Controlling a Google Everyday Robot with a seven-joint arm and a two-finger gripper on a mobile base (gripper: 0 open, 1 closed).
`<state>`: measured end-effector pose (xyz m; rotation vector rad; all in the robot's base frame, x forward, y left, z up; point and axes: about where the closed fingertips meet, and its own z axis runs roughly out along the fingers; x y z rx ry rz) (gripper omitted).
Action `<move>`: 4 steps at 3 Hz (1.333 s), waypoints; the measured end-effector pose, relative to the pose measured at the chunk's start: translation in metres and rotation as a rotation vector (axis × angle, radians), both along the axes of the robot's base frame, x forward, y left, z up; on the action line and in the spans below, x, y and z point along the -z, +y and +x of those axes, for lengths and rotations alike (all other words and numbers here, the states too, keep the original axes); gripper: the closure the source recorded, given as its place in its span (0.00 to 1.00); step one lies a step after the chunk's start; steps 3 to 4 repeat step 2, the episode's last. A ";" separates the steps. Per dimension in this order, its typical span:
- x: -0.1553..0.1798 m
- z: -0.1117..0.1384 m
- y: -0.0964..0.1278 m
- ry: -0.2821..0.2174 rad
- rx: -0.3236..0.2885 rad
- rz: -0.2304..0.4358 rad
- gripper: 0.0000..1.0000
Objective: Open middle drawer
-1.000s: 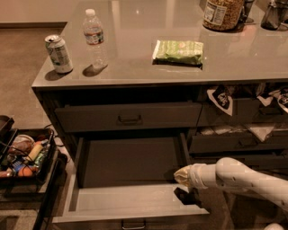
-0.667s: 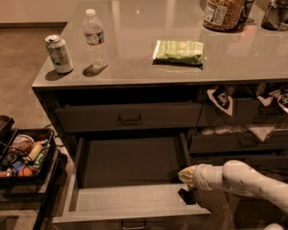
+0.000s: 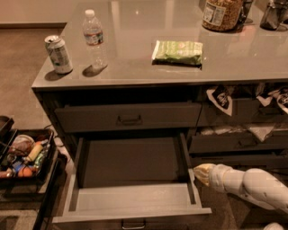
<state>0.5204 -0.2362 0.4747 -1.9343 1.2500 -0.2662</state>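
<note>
The middle drawer (image 3: 130, 200) stands far out from the cabinet, its plain grey inside bare and its low front at the bottom edge of the view, with the small bar handle (image 3: 133, 223) only partly in view there. The gripper (image 3: 203, 174) sits at the end of the white arm (image 3: 252, 188), just beside the drawer's right-hand side wall and outside it, not on the handle; it seems to hold nothing, and how far open it is I cannot tell. From the gripper the drawer lies toward the left of the view, its front running side to side and its slide running toward the camera, so any further pull would mean going down and left to the handle. By my judgement the opening looks as good as done. Counted: one shut top drawer (image 3: 128, 117) above it, one can (image 3: 58, 55), one water bottle (image 3: 94, 38), one green packet (image 3: 177, 52), one jar (image 3: 220, 13)
</note>
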 end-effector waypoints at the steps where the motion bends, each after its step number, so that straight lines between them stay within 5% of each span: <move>1: -0.020 -0.008 -0.019 -0.069 0.054 -0.020 1.00; 2: -0.020 -0.009 -0.023 -0.071 0.062 -0.019 0.81; 4: -0.020 -0.009 -0.023 -0.071 0.062 -0.019 0.81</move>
